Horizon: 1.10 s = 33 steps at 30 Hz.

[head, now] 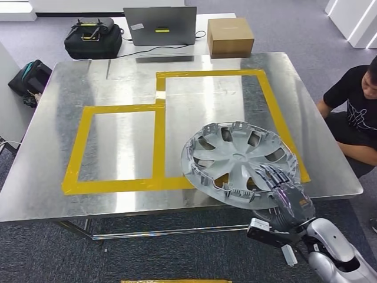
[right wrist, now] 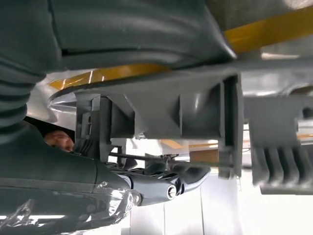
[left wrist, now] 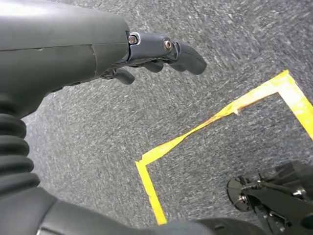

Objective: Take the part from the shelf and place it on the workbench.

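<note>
While we hold the hubcap [head: 240, 162] by its near rim in our right robot hand [head: 284, 197], the carry looks nearly finished. The hubcap hangs tilted over the front right part of the bench [head: 53, 177], across the yellow tape [head: 158, 144] of the right-hand marked box. Whether its far edge touches the metal yet we cannot tell. In the right wrist view the fingers [right wrist: 184, 176] lie along one face of the rim, so the grip seems firm. What is left, we judge, is to lower it flat and let go. Our left robot hand [left wrist: 162, 51] hangs over the carpet, fingers loosely apart, holding nothing. We count one hubcap, two taped boxes, one laptop [head: 160, 26], one cardboard box [head: 230, 35] and one person [head: 356, 112].
</note>
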Each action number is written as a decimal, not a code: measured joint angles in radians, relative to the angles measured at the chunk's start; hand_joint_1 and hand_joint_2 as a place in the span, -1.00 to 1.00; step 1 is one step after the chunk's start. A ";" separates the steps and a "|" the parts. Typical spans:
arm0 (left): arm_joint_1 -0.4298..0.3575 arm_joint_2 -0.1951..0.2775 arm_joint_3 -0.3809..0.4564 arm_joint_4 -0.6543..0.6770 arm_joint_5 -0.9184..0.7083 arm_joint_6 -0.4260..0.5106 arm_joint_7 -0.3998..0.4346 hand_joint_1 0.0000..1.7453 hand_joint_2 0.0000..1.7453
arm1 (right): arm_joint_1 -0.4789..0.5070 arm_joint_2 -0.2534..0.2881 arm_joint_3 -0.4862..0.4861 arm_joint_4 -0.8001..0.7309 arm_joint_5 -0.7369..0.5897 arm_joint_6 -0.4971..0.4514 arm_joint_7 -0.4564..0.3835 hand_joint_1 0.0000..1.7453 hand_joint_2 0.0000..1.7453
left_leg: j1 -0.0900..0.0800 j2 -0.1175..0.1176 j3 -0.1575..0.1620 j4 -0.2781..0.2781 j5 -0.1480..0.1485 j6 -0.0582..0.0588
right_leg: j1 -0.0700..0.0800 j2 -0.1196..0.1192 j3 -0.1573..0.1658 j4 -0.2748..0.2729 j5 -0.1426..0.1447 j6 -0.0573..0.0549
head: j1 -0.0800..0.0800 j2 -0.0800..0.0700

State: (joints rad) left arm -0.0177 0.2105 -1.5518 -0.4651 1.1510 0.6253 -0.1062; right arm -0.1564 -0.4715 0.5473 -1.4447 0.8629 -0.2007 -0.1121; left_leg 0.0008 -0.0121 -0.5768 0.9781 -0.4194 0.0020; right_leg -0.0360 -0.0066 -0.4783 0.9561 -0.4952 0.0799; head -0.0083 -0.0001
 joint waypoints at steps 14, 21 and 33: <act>0.007 0.029 0.000 -0.059 0.001 0.032 0.027 -1.00 -1.00 | 0.004 0.000 -0.008 -0.018 0.001 0.003 -0.002 -1.00 -1.00 | 0.000 0.000 0.000 0.000 0.000 0.000 | 0.000 0.000 -0.001 0.000 0.000 0.000 | 0.000 0.000; 0.007 0.037 0.000 -0.076 0.000 0.037 0.027 -1.00 -1.00 | 0.004 0.000 -0.009 -0.024 0.001 0.004 -0.003 -1.00 -1.00 | 0.000 0.000 0.000 0.000 0.000 0.000 | 0.000 0.000 -0.002 0.000 0.000 0.000 | 0.000 0.000; 0.008 0.040 0.000 -0.082 0.000 0.038 0.029 -1.00 -1.00 | 0.004 0.000 -0.009 -0.025 0.000 0.005 -0.004 -1.00 -1.00 | 0.000 0.000 0.000 0.000 0.000 0.000 | 0.000 0.000 -0.003 0.000 0.000 0.000 | 0.000 0.000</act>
State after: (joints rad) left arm -0.0101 0.2501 -1.5522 -0.5473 1.1508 0.6635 -0.0773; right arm -0.1525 -0.4715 0.5383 -1.4695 0.8634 -0.1959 -0.1157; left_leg 0.0009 -0.0121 -0.5764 0.9781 -0.4194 0.0020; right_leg -0.0359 -0.0065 -0.4810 0.9561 -0.4952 0.0799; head -0.0083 -0.0001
